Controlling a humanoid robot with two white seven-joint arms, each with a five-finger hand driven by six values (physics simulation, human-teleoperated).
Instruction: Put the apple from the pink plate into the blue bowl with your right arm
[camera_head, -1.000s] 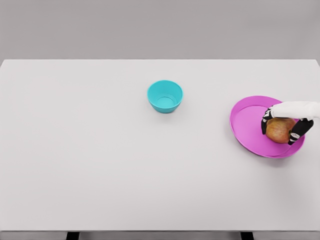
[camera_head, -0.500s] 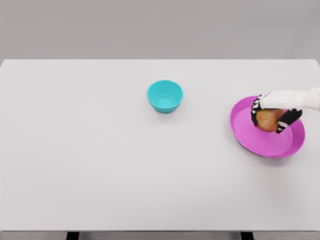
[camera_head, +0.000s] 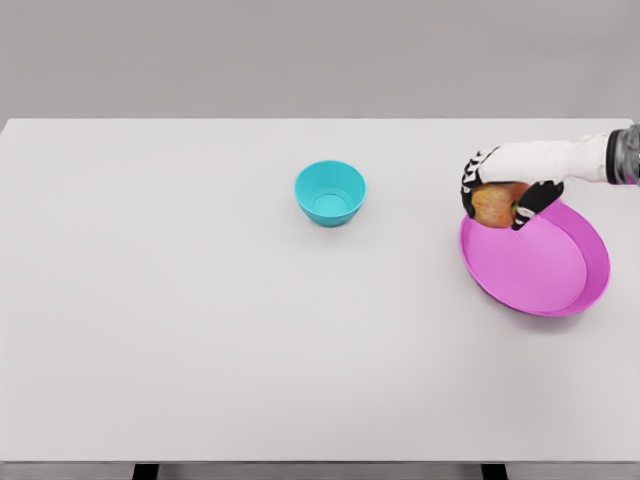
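One round red-and-yellow apple (camera_head: 494, 205) was the only piece of fruit in sight, and it was held in the white right hand with dark fingers (camera_head: 500, 190), whose arm came in from the right edge of the head view. The fingers (camera_head: 533, 200) were curled down around both sides of the fruit, grasping it, with the back of the hand covering its top. The apple sat over the upper left rim of the shallow round pink plate (camera_head: 545, 290), at the edge nearest the bowl, and it appeared to be lifted clear of the plate's floor, though contact with the rim could not be ruled out from this view. Being nearly round and half hidden by the fingers, the apple showed no clear long axis, and its stem was not visible, so which way it pointed could not be told. No label, brand or writing could be read on any object.

The pink plate itself held nothing on its visible inner surface. The small round turquoise-blue bowl (camera_head: 330, 193) stood upright well to the left of the hand, and its inside showed only its own colour. Both containers rested on the wide white table (camera_head: 200, 320), well apart from each other.
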